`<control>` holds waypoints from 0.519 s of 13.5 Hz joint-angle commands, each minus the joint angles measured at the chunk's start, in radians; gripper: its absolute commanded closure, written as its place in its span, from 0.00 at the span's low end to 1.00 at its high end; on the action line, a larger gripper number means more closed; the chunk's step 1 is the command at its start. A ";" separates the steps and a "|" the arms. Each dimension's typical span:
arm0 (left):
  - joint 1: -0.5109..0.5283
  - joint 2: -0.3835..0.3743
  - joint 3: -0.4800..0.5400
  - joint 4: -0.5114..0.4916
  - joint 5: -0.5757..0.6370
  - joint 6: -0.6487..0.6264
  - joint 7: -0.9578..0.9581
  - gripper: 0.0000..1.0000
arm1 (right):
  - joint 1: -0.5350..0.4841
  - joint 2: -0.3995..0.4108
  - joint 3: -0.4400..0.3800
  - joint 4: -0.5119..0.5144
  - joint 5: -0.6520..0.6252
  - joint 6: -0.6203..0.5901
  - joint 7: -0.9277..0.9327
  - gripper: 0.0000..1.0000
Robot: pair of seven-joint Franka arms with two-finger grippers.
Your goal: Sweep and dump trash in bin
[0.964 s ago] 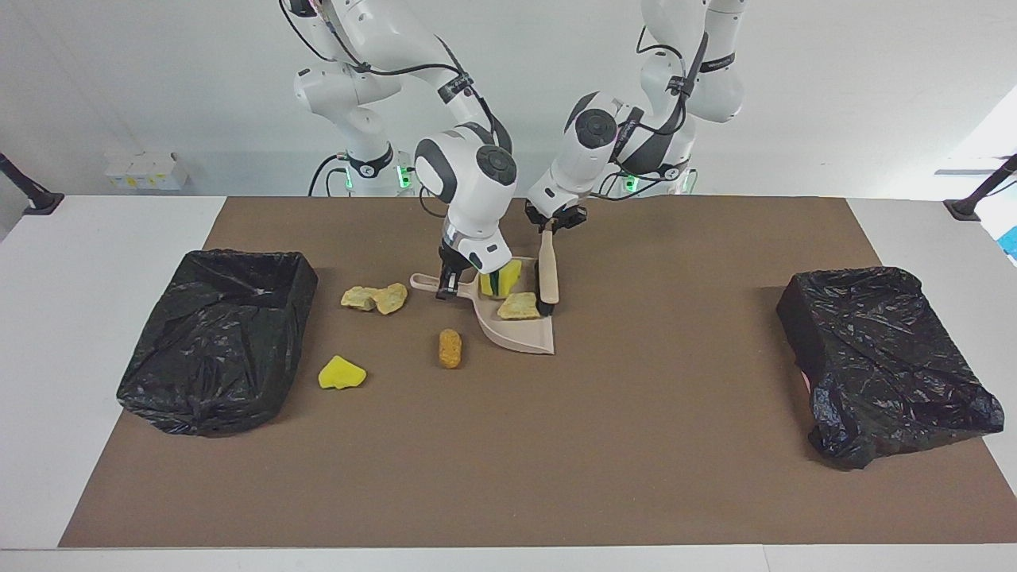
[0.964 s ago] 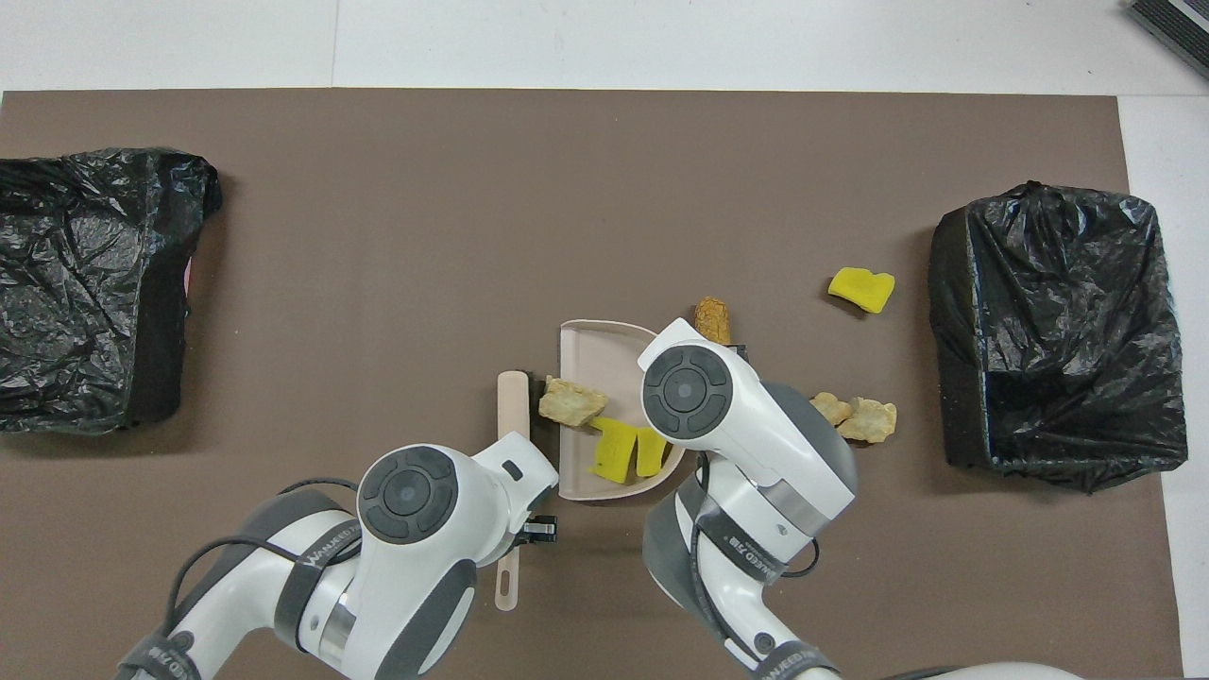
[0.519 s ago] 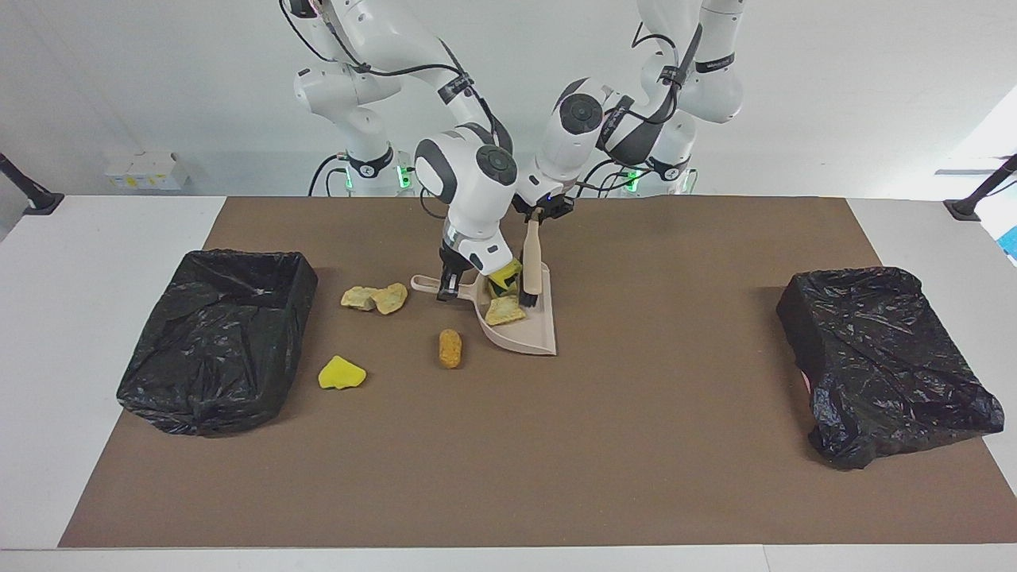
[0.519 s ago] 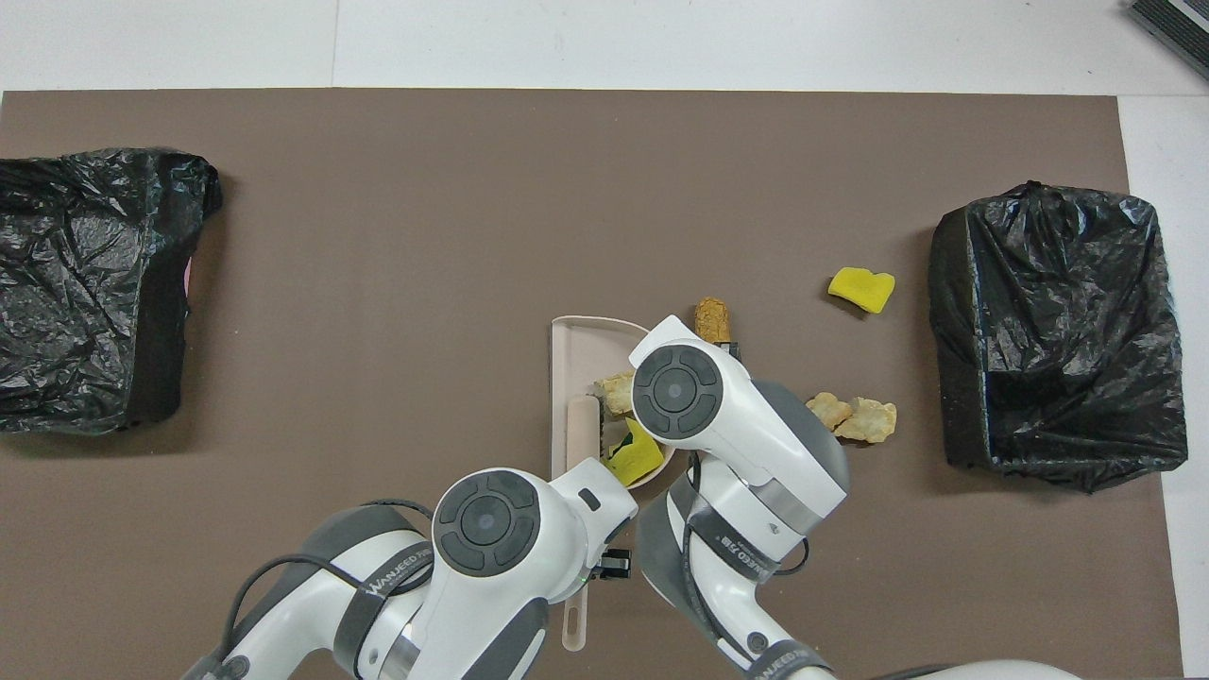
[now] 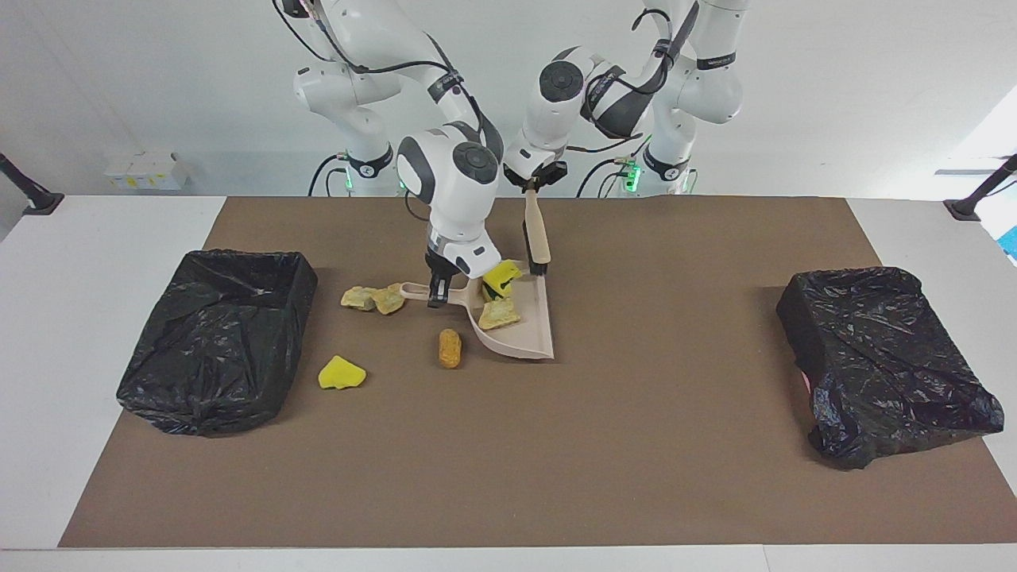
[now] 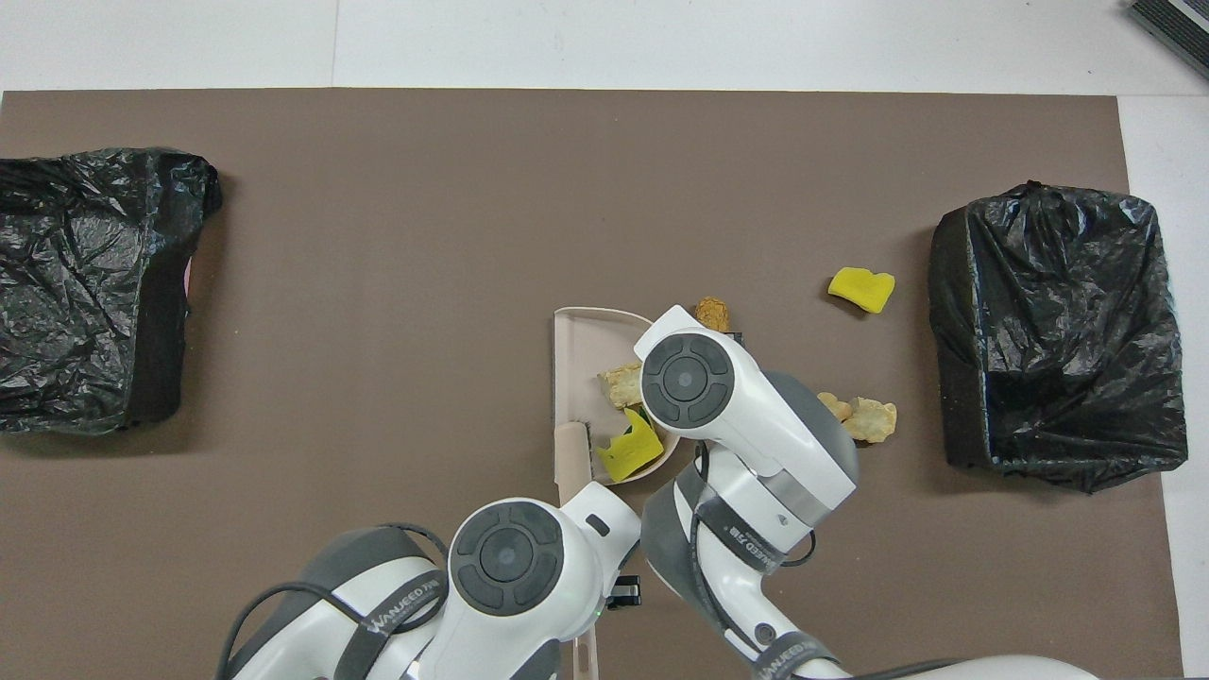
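Your right gripper (image 5: 438,295) is clamped on the beige plastic dustpan (image 5: 524,334) handle; the left gripper (image 5: 531,184) is clamped on the beige hand brush (image 5: 537,238) above the pan. Three spongy trash chunks (image 5: 499,298) sit in the pan, four lie on the brown mat (image 5: 556,445) toward the right arm's end. Keep the pan lip flat and put the brush down next.

A white table (image 5: 111,238) is carrying a brown mat (image 5: 636,445). Lying on the mat are two black-bagged bins (image 5: 214,342) (image 5: 882,361), a beige plastic dustpan (image 5: 520,334) under the right gripper (image 5: 435,298), and loose spongy chunks (image 5: 342,373) beside it.
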 commanded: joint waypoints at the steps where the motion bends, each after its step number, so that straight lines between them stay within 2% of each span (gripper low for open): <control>1: -0.069 -0.079 0.009 -0.074 0.020 -0.006 -0.118 1.00 | -0.074 -0.052 0.009 0.007 0.032 -0.048 -0.151 1.00; 4: -0.112 -0.088 0.004 -0.117 0.020 0.022 -0.151 1.00 | -0.152 -0.078 0.007 0.052 0.032 -0.133 -0.324 1.00; 7: -0.189 -0.085 0.004 -0.197 0.019 0.158 -0.215 1.00 | -0.229 -0.093 0.003 0.114 0.032 -0.208 -0.475 1.00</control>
